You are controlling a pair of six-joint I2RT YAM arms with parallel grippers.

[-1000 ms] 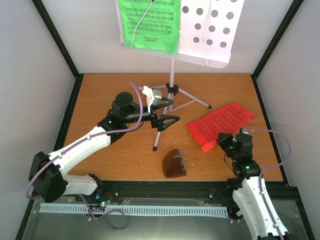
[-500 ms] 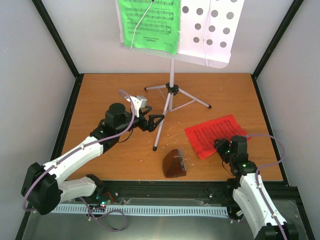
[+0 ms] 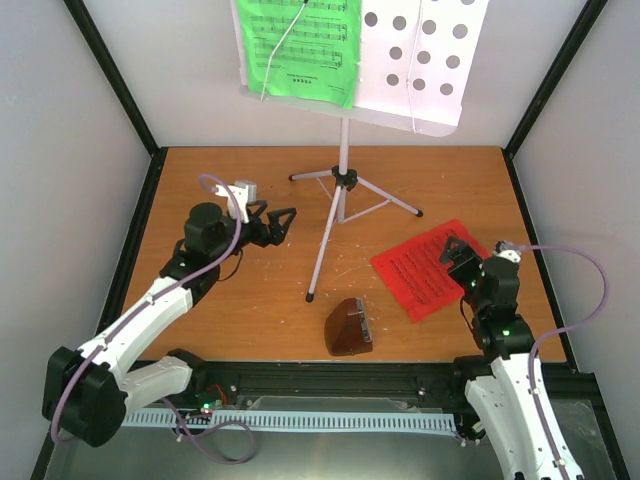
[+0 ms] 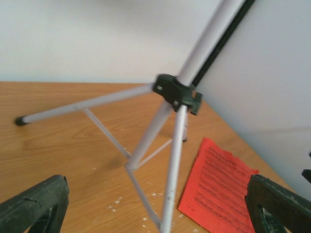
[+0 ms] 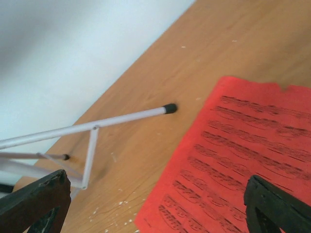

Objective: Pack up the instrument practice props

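The white tripod music stand (image 3: 343, 170) rises mid-table, and a green music sheet (image 3: 300, 45) rests on its perforated plate (image 3: 425, 60). A red music sheet (image 3: 425, 270) lies flat on the table to the right. The dark brown metronome (image 3: 348, 327) lies near the front edge. My left gripper (image 3: 275, 222) is open, left of the stand and apart from it; its wrist view faces the stand's hub (image 4: 176, 92). My right gripper (image 3: 455, 255) hovers open over the red sheet (image 5: 243, 165), holding nothing. In the wrist views the left gripper (image 4: 155, 206) and right gripper (image 5: 155, 204) are both spread wide.
Grey walls with black corner posts (image 3: 120, 90) close in the wooden table (image 3: 230, 310). The stand's legs (image 5: 121, 119) spread across the middle, one foot close to the red sheet. Small white flecks (image 4: 116, 201) dot the wood near the stand.
My right gripper opened and let go of the red sheet, which now lies flat slightly nearer the front. My left arm drew back to the left, away from the stand.
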